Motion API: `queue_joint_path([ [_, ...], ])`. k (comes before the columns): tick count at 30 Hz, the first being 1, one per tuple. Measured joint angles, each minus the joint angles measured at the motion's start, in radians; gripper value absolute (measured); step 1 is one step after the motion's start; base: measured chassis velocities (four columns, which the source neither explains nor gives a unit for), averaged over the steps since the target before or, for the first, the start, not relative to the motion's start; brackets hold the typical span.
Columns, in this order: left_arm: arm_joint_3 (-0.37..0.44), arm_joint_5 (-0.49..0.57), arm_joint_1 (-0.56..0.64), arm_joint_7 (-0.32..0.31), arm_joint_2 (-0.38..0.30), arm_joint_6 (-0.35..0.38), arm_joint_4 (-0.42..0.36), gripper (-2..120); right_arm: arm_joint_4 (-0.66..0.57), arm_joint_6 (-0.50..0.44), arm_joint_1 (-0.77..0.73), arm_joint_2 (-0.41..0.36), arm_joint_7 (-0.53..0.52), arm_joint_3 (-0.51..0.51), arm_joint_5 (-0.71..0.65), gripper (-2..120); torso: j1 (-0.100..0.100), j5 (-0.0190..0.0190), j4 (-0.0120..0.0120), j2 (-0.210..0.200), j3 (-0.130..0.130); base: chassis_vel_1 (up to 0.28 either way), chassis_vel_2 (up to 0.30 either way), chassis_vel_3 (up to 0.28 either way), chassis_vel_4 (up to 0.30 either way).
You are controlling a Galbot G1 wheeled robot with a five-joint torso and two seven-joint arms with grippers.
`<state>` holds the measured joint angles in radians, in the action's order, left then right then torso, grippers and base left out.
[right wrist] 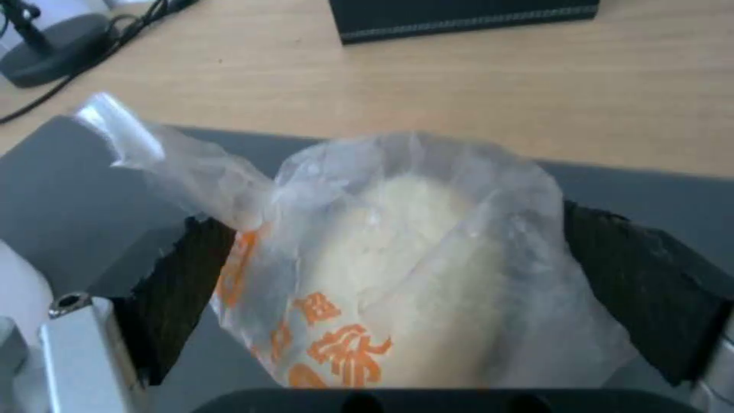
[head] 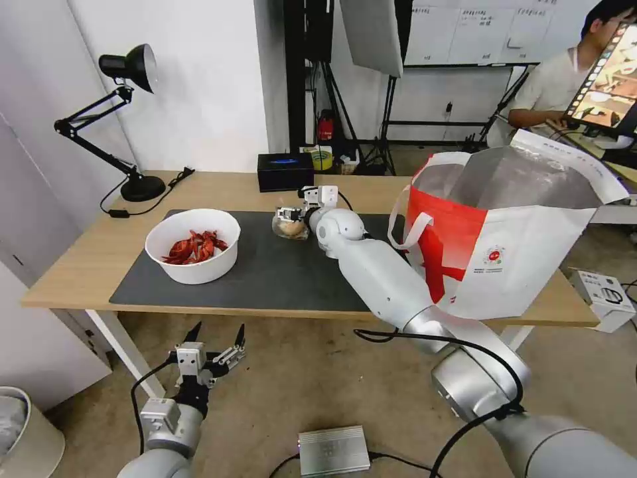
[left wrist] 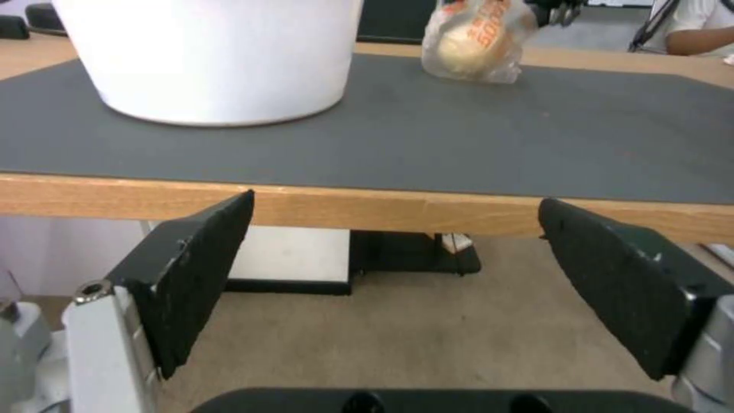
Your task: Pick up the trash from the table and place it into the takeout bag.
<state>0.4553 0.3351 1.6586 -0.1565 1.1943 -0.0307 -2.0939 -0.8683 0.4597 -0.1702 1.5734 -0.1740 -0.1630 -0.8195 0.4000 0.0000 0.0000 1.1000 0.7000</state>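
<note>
Your right hand [right wrist: 398, 287] sits w/ its pads on both sides of the bagged bun [right wrist: 398, 269] on the counter [head: 86, 265], set for a lift. Left hand [head: 215, 345] hangs low, spread wide, w/ nothing in it. Bowl [head: 192, 265] has red shells; takeout bag [head: 524, 265] gapes wide by the mat.

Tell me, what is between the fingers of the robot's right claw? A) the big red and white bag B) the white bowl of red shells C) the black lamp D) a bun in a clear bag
D: the right claw has its fingers on either side of the bagged bun on the grey mat, while the bowl sits apart.
</note>
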Motion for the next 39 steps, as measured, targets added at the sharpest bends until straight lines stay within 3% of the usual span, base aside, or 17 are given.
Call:
queue_joint_path([
  [8,0.002,-0.001,0.002,0.0,0.003,-0.001,-0.004,100,-0.014,0.025,-0.012,0.0,0.006,-0.005,-0.006,97,0.0,0.0,0.0,0.0,0.0,0.0,0.0,0.0,0.0],
  [16,0.002,-0.006,0.008,0.0,0.007,-0.01,-0.004,100,-0.02,0.035,-0.02,-0.001,0.004,-0.005,-0.007,71,0.0,0.0,0.0,0.0,0.0,0.0,0.0,0.0,0.0],
  [19,0.002,-0.007,0.009,0.0,0.008,-0.013,-0.005,100,-0.033,0.043,-0.029,-0.002,-0.005,-0.002,-0.008,56,0.0,0.0,0.0,0.0,0.0,0.0,0.0,0.0,0.0],
  [24,0.002,-0.009,0.01,0.0,0.009,-0.014,-0.006,100,-0.049,0.052,-0.041,-0.003,-0.023,0.007,-0.009,43,0.0,0.0,0.0001,0.0,0.0,0.0,0.0,0.0,0.0],
  [30,0.002,-0.009,0.013,0.0,0.007,-0.014,-0.012,100,-0.111,0.068,-0.065,-0.017,-0.072,0.019,-0.037,16,0.0,0.0,0.0001,0.0,0.0,0.0,0.0,0.0,0.0],
  [32,0.002,-0.009,0.013,0.0,0.007,-0.014,-0.012,100,-0.111,0.068,-0.065,-0.017,-0.072,0.019,-0.037,16,0.0,0.0,0.0001,0.0,0.0,0.0,0.0,0.0,0.0],
  [33,0.006,-0.009,0.017,0.0,0.003,-0.015,-0.02,100,-0.138,0.068,-0.069,-0.027,-0.09,0.021,-0.042,7,0.0,0.0,0.0001,0.0,0.0,0.0,0.0,0.0,0.0],
  [39,0.011,-0.009,0.026,0.0,0.001,-0.015,-0.031,100,-0.22,0.066,-0.086,-0.056,-0.128,0.024,-0.041,1,0.0,0.0,0.0001,0.0,0.0,0.0,0.0,0.0,0.0],
])
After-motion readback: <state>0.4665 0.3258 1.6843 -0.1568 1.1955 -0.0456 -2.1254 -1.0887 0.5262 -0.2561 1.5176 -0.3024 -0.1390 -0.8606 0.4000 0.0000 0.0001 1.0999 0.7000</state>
